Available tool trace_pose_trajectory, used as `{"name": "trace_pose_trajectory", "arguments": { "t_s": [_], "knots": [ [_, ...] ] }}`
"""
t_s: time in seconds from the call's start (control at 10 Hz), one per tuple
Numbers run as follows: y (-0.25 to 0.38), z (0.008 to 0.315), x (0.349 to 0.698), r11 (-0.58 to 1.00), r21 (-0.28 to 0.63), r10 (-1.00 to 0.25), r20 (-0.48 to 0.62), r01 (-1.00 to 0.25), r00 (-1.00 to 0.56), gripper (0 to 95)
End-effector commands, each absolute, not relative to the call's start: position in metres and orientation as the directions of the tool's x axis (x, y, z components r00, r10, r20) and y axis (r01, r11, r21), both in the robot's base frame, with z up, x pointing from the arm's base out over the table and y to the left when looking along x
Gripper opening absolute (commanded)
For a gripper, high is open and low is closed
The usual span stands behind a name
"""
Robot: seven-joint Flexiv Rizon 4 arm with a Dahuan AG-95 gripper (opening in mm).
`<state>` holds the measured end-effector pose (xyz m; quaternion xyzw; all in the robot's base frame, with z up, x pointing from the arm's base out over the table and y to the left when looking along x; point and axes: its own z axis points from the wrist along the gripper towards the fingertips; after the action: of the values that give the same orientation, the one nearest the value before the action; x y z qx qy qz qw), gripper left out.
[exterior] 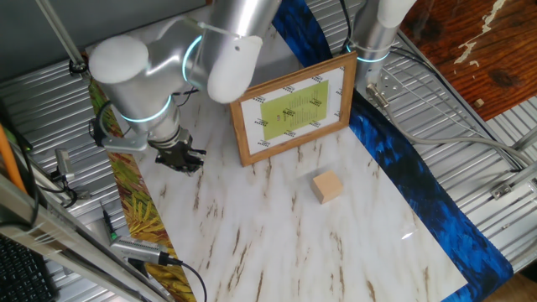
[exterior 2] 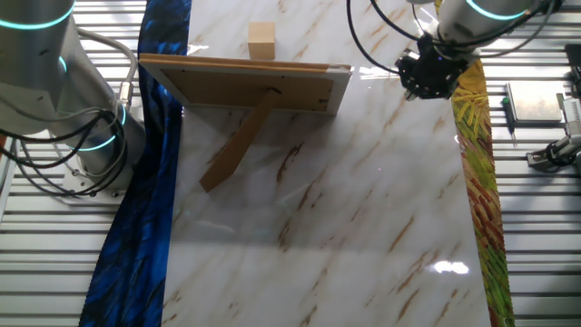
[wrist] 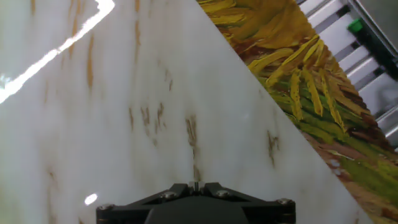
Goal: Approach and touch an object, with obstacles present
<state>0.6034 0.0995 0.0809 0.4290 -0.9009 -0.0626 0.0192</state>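
One fixed view: small light-tan wooden cube (exterior: pixel 328 186) sits untouched on the white marble tabletop (exterior: pixel 277 243), in front of the brown wooden-framed picture (exterior: pixel 294 109). Hand (exterior: pixel 179 157) hovers well apart near the tabletop's edge, fingers apparently closed, empty. Whole approach remains.

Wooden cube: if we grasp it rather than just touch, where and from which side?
Take the wooden cube across two opposite side faces, coming straight down from above. It sits flat on the marble table with its top and sides open, apart from the framed picture standing behind it. A top approach avoids the frame. The tool is off near the table's edge, well away from the cube.
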Motion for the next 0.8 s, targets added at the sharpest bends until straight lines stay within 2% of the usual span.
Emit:
{"name": "trace_pose_trajectory", "arguments": {
  "t_s": [0.1, 0.4, 0.8],
  "knots": [
    [0.082, 0.081, 0.603, 0.728, 0.081, -0.684, 0.027, -0.680, -0.729, 0.0],
    [0.009, 0.084, 0.592, 0.644, 0.076, -0.764, 0.024, -0.761, -0.644, 0.0],
    [-0.054, 0.085, 0.562, 0.590, 0.063, -0.806, 0.001, -0.805, -0.591, 0.0]
  ]
}}
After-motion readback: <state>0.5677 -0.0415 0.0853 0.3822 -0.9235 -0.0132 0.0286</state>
